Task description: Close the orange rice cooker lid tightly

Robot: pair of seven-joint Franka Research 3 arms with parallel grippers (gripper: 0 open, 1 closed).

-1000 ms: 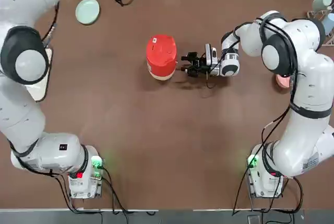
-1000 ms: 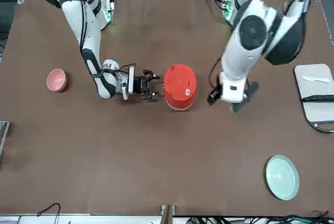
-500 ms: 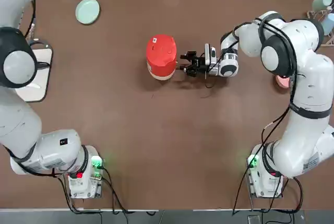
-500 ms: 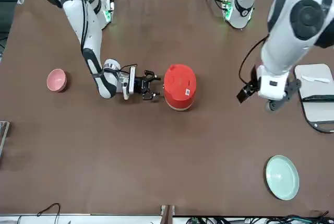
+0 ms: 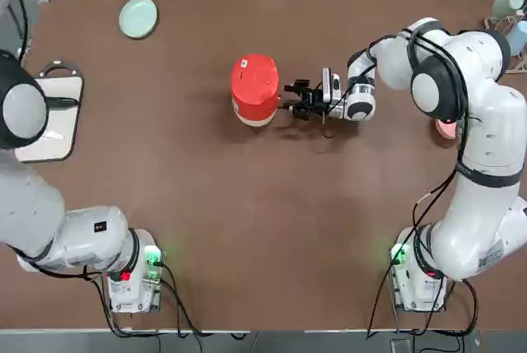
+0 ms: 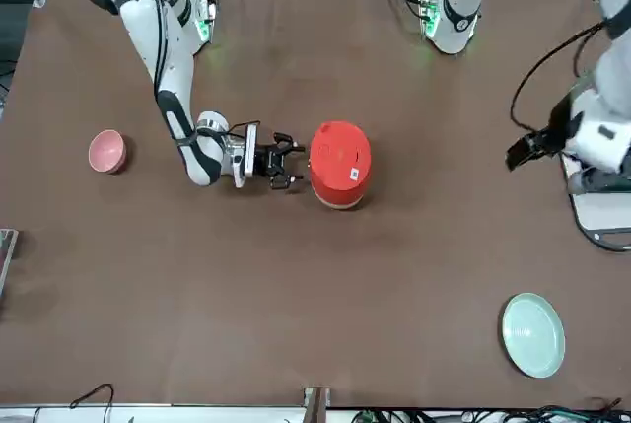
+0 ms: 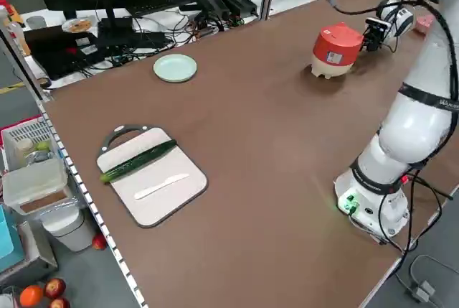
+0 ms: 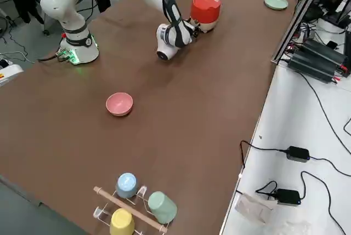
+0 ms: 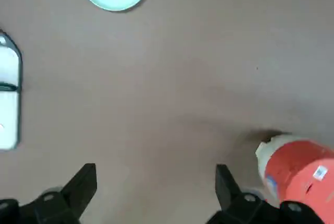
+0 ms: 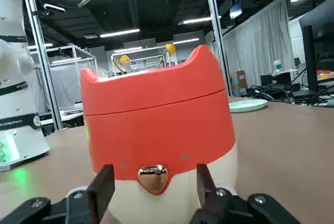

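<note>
Brown counter (image 5: pixel 247 287) seen from the top view bears the orange rice cooker (image 5: pixel 255 90) just beyond the right end effector (image 5: pixel 286 105), low and level, probably to steady or latch it. From the front, the left end effector (image 6: pixel 515 159) hangs well apart, perhaps giving room. Left wrist: spread, gripping nothing. Right wrist: spread before the metallic latch (image 10: pixel 153 178), the lid (image 10: pixel 156 91) down above it, tightness unproven.
</note>
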